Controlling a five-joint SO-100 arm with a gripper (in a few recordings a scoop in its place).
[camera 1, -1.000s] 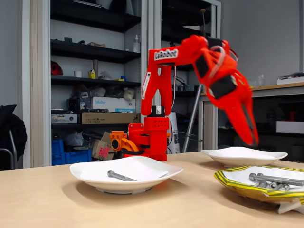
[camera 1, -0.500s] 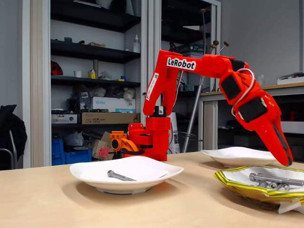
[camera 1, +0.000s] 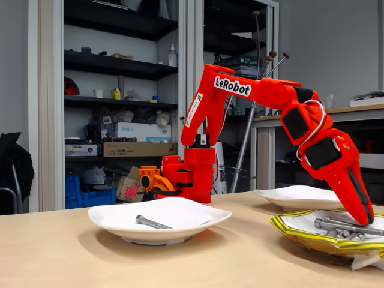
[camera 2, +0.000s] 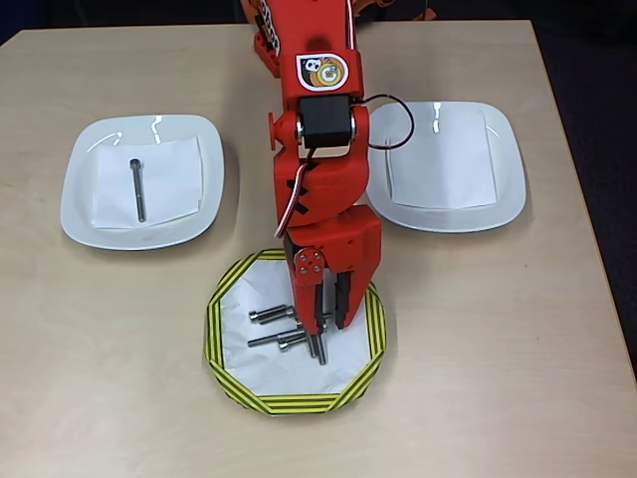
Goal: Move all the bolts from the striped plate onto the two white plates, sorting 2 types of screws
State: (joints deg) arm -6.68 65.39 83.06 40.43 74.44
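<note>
The striped plate (camera 2: 217, 344) (camera 1: 300, 235) lies at the table's front and holds several bolts (camera 2: 271, 316) (camera 1: 348, 226), most of them long and slim. My red gripper (camera 2: 328, 327) (camera 1: 365, 220) reaches down into it, tips right at the bolts, jaws a narrow gap apart. One bolt (camera 2: 319, 350) pokes out just beyond the tips; I cannot tell whether the fingers touch it. In the overhead view the left white plate (camera 2: 85, 214) (camera 1: 114, 219) carries one long bolt (camera 2: 136, 189) (camera 1: 151, 222) on a paper sheet. The right white plate (camera 2: 503, 164) (camera 1: 306, 195) holds only a paper sheet.
The arm's red base (camera 1: 189, 177) (camera 2: 299, 30) stands at the back middle of the wooden table (camera 2: 478, 349). Bare tabletop lies on both sides of the striped plate. Shelves and a desk stand behind the table in the fixed view.
The arm has swung down and to the right in the fixed view. The gripper dropped from just above the striped plate's edge to the bolts in it.
</note>
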